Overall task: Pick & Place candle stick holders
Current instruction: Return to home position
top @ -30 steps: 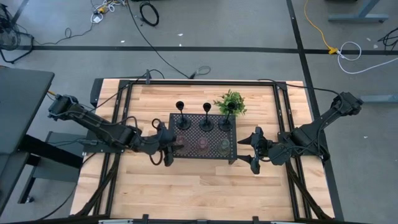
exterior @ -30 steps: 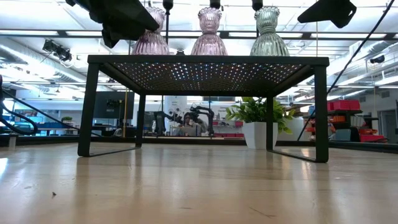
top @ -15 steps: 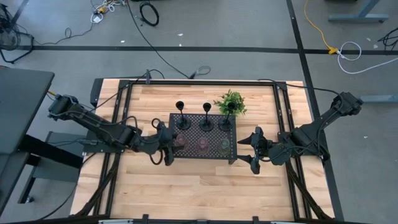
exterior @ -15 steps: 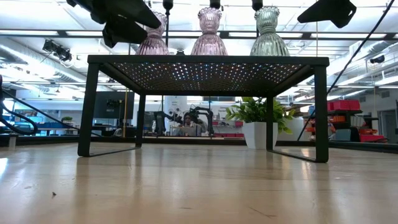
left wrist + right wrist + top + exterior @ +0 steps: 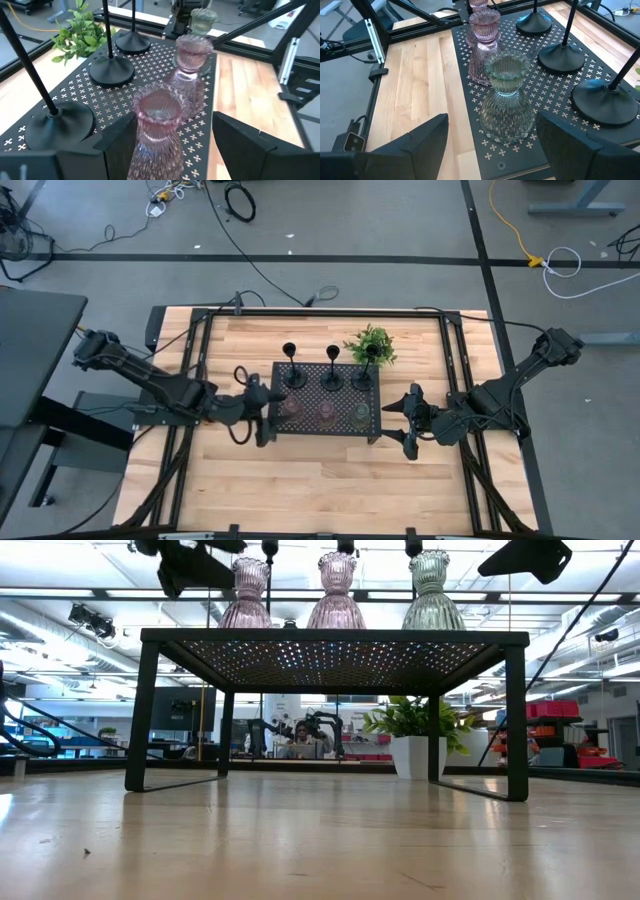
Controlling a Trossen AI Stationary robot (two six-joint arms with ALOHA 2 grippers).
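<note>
From above: the black perforated shelf [image 5: 342,396] sits mid-counter [image 5: 300,480] with all six holders on it. Three black stemmed holders [image 5: 331,379] line the far row. Two pinkish holders [image 5: 290,412] and the olive-green holder [image 5: 360,414] line the near row (a leafy plant [image 5: 370,343] pokes up at the back right corner). The left gripper [image 5: 262,414] hangs at the shelf's left end, and the right gripper [image 5: 409,420] is just off its right end, apart from it.

At counter level, the pinkish holders and the olive-green holder stand upright atop the shelf, with a gripper up high at either side.

Left wrist view: fingers spread wide, holding nothing, and the nearest of the pinkish holders stands free just ahead.

Right wrist view: fingers wide too, empty, with the olive-green holder upright ahead of them.
</note>
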